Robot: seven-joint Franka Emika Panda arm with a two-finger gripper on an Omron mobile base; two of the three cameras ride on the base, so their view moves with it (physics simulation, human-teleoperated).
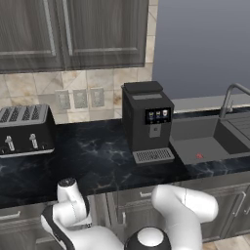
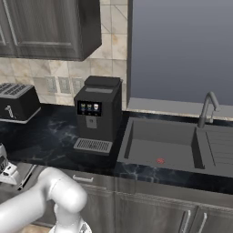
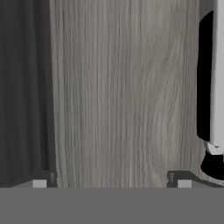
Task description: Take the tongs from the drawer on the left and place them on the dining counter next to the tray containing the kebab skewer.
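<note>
Robot arm [image 3: 212,87] cut off at frame edge; hand [image 3: 111,183] open, close to grey wood-grain front [image 3: 118,87].

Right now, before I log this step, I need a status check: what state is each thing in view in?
Jaws: wide open, empty.
Tongs: not in view, not gripped.
Toaster: nothing in its slots.
Coffee machine: screen lit, drip tray bare.
Faucet: no water running.
Sink: no dishes inside.
Wall cabinets: doors shut.
</note>
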